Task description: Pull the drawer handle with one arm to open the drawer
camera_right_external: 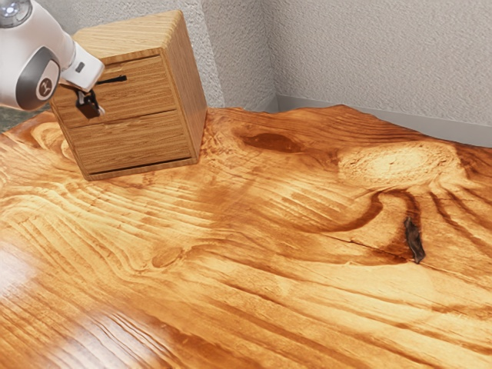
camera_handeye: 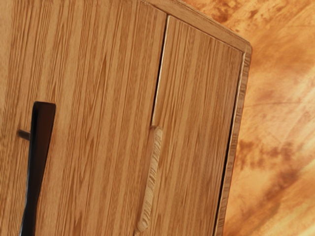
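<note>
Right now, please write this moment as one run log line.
stage: approach | hand: at upper drawer front, near black handle | upper drawer: looks shut | lower drawer: looks shut

**No readable text in either view**

No lettering, number, label or brand name can be read in the exterior view or the wrist view. A small pale mark is seen on the grey joint cap [camera_right_external: 38,81] of the arm, but it is too small to be made out. The wooden drawer cabinet [camera_right_external: 146,123], its black handle [camera_right_external: 115,79] and the table [camera_right_external: 307,254] are marked by wood grain alone, and the same plain grain is shown on the drawer fronts [camera_handeye: 98,98] seen close up.
</note>
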Available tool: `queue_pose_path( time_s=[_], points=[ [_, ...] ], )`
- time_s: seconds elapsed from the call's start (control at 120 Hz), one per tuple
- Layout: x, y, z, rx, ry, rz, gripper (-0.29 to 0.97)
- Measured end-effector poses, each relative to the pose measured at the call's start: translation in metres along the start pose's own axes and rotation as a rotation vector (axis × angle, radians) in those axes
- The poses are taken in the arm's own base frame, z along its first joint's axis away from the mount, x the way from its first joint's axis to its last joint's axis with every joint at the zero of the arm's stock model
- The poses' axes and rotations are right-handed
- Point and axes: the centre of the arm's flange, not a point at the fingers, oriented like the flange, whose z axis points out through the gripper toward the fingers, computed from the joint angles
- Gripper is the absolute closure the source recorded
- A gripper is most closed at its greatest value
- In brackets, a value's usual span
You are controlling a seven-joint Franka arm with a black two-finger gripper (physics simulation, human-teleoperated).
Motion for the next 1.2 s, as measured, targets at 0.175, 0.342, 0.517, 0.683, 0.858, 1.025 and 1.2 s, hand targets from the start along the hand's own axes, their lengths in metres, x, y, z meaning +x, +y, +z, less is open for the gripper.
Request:
queue_pose_path(
  time_s=[0.175,0.342,0.517,0.683,0.858,1.025,1.2],
  points=[
    [-0.007,-0.024,-0.004,0.062,0.020,-0.021,0.00],
    [-0.014,-0.022,0.023,0.045,0.020,-0.012,0.00],
    [-0.018,-0.018,0.040,0.030,0.023,-0.001,0.00],
    [-0.019,-0.020,0.040,0.046,0.025,0.019,0.00],
    [-0.027,-0.025,0.042,0.078,0.014,0.031,0.00],
    [-0.025,-0.024,0.048,0.086,0.026,0.043,0.00],
    [-0.013,-0.019,0.055,0.092,0.049,0.083,0.00]
  ],
)
